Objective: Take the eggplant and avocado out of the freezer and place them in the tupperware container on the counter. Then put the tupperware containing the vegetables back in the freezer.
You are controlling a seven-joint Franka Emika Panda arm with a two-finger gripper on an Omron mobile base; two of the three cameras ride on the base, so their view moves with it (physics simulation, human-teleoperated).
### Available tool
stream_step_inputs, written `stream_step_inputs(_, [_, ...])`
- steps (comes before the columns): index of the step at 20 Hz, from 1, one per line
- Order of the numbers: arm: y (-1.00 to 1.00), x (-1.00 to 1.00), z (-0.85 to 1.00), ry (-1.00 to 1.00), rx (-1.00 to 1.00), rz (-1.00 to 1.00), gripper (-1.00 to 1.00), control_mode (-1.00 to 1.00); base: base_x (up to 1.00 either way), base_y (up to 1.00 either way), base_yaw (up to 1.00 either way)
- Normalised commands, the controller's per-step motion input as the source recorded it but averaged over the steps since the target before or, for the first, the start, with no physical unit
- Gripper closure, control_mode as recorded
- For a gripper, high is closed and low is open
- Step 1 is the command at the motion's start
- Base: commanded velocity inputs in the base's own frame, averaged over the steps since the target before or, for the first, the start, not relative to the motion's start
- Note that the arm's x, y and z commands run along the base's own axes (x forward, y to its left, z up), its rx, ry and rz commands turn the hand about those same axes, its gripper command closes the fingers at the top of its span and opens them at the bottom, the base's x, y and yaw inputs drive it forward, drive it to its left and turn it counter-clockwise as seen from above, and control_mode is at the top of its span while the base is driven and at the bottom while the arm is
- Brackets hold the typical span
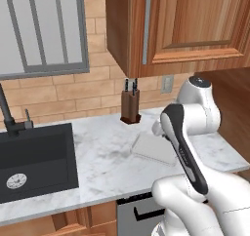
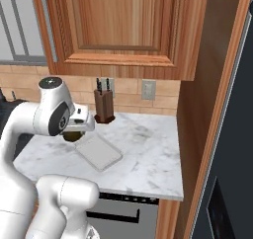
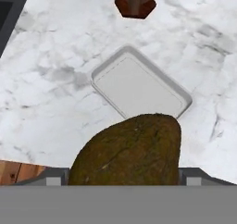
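An olive-brown avocado [image 3: 127, 151] looms large at the bottom of the hand view, with my gripper [image 2: 74, 133] shut on it and its fingers showing on either side of the fruit. It hangs above the marble counter [image 2: 148, 154], over the near corner of the pale tupperware container [image 3: 139, 86]. That tray [image 2: 99, 152] lies flat and holds nothing. In the left base view my own arm covers part of the tray [image 1: 152, 149]. The freezer's dark front [image 2: 234, 134] stands at the far right. The eggplant is out of view.
A brown knife block [image 2: 104, 107] stands against the brick wall just behind the tray. The black sink [image 1: 34, 157] with its faucet lies to the left. Wooden wall cupboards [image 2: 123, 25] hang overhead. A wooden side panel [image 2: 197, 109] walls the counter's right end.
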Motion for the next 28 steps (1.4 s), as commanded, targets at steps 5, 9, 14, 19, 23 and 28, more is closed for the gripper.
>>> stream_step_inputs(5, [0.09,0.47,-0.81,0.1,0.0,0.06,1.0,-1.0,0.0,0.0,0.0])
stream_step_inputs(9, [0.04,0.74,-0.73,0.07,0.0,0.0,1.0,-1.0,0.0,0.0,0.0])
stream_step_inputs(14, [0.0,0.72,-0.51,0.05,0.0,0.0,1.0,-1.0,0.0,0.0,0.0])
stream_step_inputs(19, [0.0,0.54,-0.31,0.07,0.0,0.0,1.0,-1.0,0.0,0.0,0.0])
stream_step_inputs(23, [0.0,0.38,-0.27,0.05,0.0,0.0,1.0,-1.0,0.0,0.0,0.0])
stream_step_inputs(28, [0.0,0.26,-0.33,0.0,0.0,0.0,1.0,-1.0,0.0,0.0,0.0])
